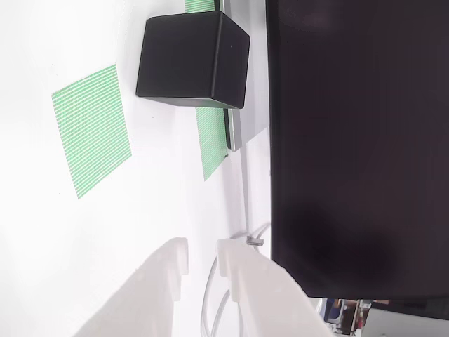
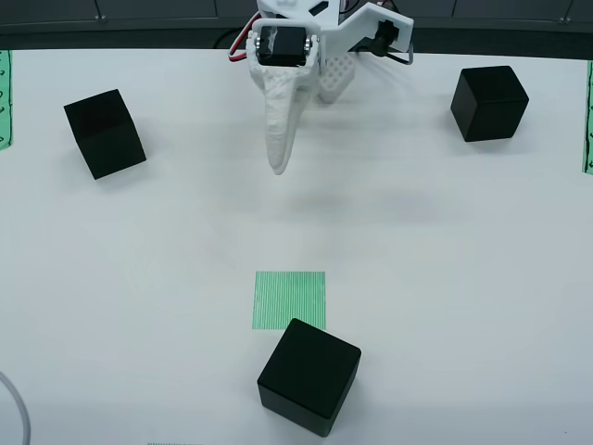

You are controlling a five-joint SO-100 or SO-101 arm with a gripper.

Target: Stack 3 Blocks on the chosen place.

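Note:
Three black blocks lie apart on the white table in the view from above: one at the left [image 2: 105, 133], one at the far right [image 2: 489, 102], and one at the near middle [image 2: 309, 375], just below a green striped square [image 2: 290, 299]. My white gripper [image 2: 279, 163] hangs at the top middle, pointing down at the bare table, well away from all three. In the view that rides on the gripper, its fingers [image 1: 172, 263] stand slightly apart with nothing between them, the gripper [image 1: 203, 265] open. Ahead of it sits a black block [image 1: 193, 60], touching a green square [image 1: 212, 140].
A second green striped square [image 1: 91, 130] lies left of the block in the gripper's view. A large dark panel [image 1: 358, 140] stands on the right there, with a pale cable [image 1: 245, 239] beside it. Green strips [image 2: 5, 97] mark the table's side edges from above.

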